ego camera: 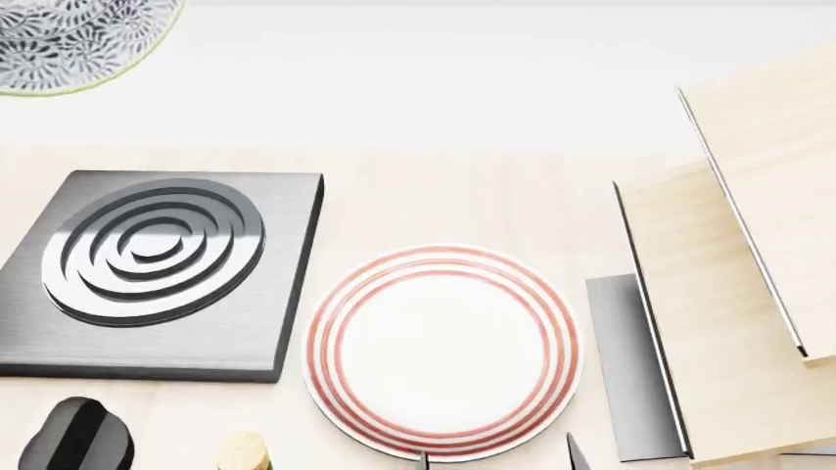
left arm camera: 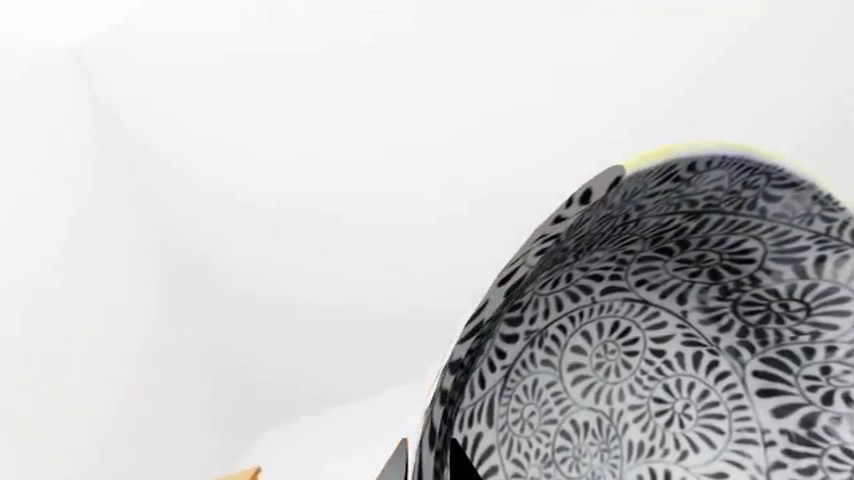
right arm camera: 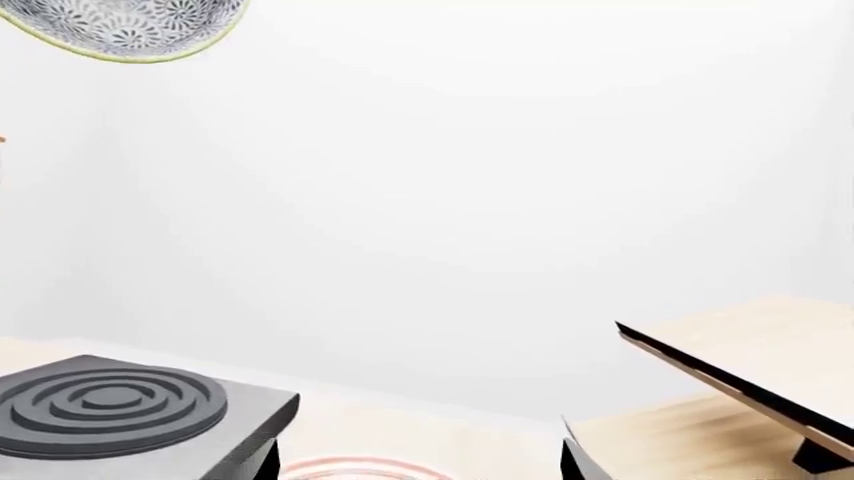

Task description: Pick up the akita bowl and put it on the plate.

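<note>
The akita bowl (left arm camera: 667,340), white with a dense grey-black floral pattern, fills the near part of the left wrist view. My left gripper (left arm camera: 427,465) is shut on its rim, one fingertip on each side of the wall. In the head view the bowl (ego camera: 66,39) hangs high at the far left, well away from the plate (ego camera: 444,352), a flat white plate with red rings at the table's front centre. My right gripper (ego camera: 498,458) stands open over the plate's near edge, holding nothing. The right wrist view shows that gripper (right arm camera: 419,462), the plate's rim (right arm camera: 360,468) and the bowl (right arm camera: 127,25).
A square grey burner (ego camera: 157,264) with circular grooves lies left of the plate. A wooden cabinet (ego camera: 731,294) with slanted panels stands at the right. A dark rounded object (ego camera: 78,436) and a cork-coloured piece (ego camera: 242,452) sit at the front left.
</note>
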Controlling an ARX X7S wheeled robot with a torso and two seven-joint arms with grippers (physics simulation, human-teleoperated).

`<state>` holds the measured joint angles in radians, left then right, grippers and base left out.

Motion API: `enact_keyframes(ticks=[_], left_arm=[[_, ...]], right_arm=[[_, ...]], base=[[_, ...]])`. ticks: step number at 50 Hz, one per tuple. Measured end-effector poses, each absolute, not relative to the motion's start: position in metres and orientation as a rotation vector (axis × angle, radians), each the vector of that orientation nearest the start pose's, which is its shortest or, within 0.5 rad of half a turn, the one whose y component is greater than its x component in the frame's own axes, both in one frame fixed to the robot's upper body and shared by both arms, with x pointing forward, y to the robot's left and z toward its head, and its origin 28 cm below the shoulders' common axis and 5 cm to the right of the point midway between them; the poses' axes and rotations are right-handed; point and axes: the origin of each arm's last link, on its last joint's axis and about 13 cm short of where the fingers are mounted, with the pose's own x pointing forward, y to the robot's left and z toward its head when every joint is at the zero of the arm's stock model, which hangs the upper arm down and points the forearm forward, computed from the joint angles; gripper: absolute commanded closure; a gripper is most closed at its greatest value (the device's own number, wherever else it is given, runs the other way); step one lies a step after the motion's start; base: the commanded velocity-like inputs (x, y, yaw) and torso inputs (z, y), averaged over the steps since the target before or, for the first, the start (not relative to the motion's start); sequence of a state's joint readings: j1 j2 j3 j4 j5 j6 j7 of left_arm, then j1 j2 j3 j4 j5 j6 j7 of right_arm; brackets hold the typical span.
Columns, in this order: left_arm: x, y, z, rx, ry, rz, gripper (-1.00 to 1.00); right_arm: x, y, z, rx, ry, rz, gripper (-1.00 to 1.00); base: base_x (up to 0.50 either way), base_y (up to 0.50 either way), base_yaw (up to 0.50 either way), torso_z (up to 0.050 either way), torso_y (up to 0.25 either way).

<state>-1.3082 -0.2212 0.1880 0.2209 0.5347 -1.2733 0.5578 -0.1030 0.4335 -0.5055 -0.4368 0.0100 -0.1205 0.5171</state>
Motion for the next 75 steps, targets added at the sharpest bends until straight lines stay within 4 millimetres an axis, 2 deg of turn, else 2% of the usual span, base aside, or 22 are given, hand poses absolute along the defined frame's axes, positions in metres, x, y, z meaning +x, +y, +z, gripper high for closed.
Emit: enact_keyframes(ticks=[18,32,51,75], left_arm=[[0.327,0.252,0.374,0.387,-0.187,0.071,1.00],[0.350,0.243,0.374,0.236,-0.085,0.005,1.00],[0.375,0.234,0.357,-0.018,0.211,-0.079,1.00],[0.404,0.221,0.331,-0.145,0.423,-0.100,1.00]], right_arm=[[0.158,-0.077,0.068,-0.138,-0.363,0.098,-1.00],[0.158,-0.076,0.067,-0.137,-0.361,0.103,-1.00],[0.158,-0.074,0.064,-0.138,-0.353,0.114,-1.00],[0.158,-0.073,0.058,-0.139,-0.339,0.123,-1.00]], base=[[0.00,0.00,0.00,0.000,0.001],[0.00,0.00,0.00,0.000,0.000],[0.00,0.00,0.00,0.000,0.001],[0.00,0.00,0.00,0.000,0.000]])
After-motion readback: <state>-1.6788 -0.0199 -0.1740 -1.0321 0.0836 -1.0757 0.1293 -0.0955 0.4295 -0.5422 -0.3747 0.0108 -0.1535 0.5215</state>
